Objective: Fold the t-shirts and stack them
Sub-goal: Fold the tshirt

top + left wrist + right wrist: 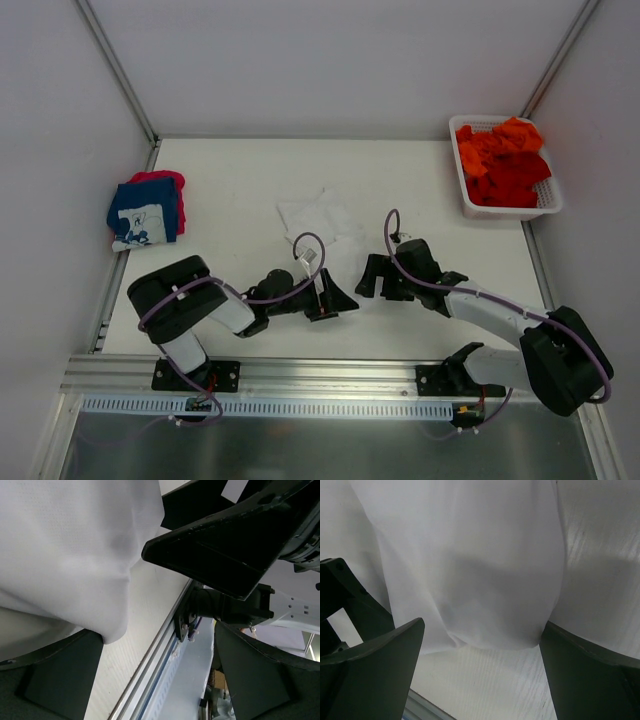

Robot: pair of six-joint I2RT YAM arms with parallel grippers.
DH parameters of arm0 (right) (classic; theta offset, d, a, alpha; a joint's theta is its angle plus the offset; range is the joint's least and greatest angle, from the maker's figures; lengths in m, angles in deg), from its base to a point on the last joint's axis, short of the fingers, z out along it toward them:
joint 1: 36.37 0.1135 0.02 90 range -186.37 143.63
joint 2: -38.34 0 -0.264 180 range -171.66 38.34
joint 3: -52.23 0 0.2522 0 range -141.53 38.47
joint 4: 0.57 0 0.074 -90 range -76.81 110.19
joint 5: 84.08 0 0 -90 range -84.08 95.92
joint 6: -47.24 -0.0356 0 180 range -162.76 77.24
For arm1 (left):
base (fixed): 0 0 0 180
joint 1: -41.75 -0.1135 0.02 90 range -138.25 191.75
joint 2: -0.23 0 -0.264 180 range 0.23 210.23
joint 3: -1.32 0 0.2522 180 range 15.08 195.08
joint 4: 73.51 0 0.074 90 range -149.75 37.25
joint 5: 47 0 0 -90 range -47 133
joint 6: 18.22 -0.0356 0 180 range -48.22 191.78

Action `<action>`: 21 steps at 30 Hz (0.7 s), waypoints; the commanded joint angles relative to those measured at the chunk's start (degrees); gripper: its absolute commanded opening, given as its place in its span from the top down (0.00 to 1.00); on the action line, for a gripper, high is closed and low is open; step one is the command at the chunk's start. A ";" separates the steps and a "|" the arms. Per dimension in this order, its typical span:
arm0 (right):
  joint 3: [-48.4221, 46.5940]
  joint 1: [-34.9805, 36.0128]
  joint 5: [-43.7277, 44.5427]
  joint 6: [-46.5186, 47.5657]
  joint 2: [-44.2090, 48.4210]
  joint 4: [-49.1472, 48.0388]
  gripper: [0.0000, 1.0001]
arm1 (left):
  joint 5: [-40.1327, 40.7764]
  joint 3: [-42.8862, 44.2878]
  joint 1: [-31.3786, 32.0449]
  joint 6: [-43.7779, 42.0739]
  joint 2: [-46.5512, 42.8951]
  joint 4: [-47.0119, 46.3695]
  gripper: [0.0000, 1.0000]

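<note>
At the near edge of the counter [240, 180], both arms reach inward toward each other. The left gripper [335, 297] sits at about 6 o'clock from the counter's middle with its jaws spread wide and nothing grasped. Just to its 3 o'clock, the right gripper [372, 277] is likewise released and empty. Directly at their 12 o'clock, the white t-shirt [318, 218] lies crumpled on the counter near the centre. In the right wrist view its near hem [465, 565] sits between the parted fingers [370, 670]. In the left wrist view the cloth [65, 555] drapes past one finger [55, 680]. Farther out, at 9 o'clock, a folded navy t-shirt [140, 205] with white print rests on top of a pink-red t-shirt [165, 179]. Farthest, at 2 o'clock, a white basket [505, 211] holds the heaped orange and red t-shirts [505, 160].
</note>
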 commanded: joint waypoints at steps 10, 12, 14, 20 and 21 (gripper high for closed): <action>-2.24 1.25 5.51 0.67 0.65 6.39 0.01 | 0.59 1.66 2.11 0.47 3.68 -1.34 0.10; -2.51 1.43 7.10 1.02 1.79 8.24 0.01 | 1.12 2.19 2.11 -1.20 0.87 3.49 0.11; -2.16 1.43 8.07 0.94 3.55 8.78 0.02 | 2.27 2.89 2.11 -3.13 -2.02 9.62 0.11; -2.24 1.43 10.01 1.03 4.27 10.36 0.23 | 4.99 6.05 2.38 -7.00 -8.09 22.38 0.46; -2.16 1.43 9.66 1.03 4.00 9.93 0.24 | 5.17 6.58 2.38 -7.27 -8.45 24.58 0.59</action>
